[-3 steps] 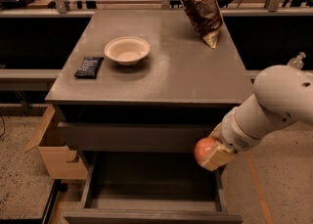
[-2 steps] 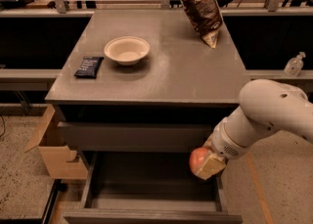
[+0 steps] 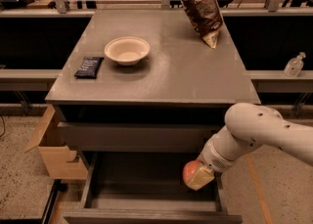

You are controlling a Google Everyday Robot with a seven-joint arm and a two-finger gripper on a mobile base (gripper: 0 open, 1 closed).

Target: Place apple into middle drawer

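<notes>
The apple, red-orange and round, is held in my gripper, whose cream fingers are shut on it. My white arm reaches in from the right. The apple hangs just inside the right side of the open middle drawer, a wide, shallow dark grey drawer pulled out at the bottom of the cabinet. It is a little above the drawer floor, near the right side wall. The underside of the apple is hidden by the fingers.
Above the open drawer is a closed drawer with a tall grey front. On the cabinet top stand a cream bowl, a dark packet and a chip bag. A cardboard box sits at the left. A clear bottle stands on the right ledge.
My gripper has moved down and to the left with the apple, from beside the closed drawer front into the open middle drawer.
</notes>
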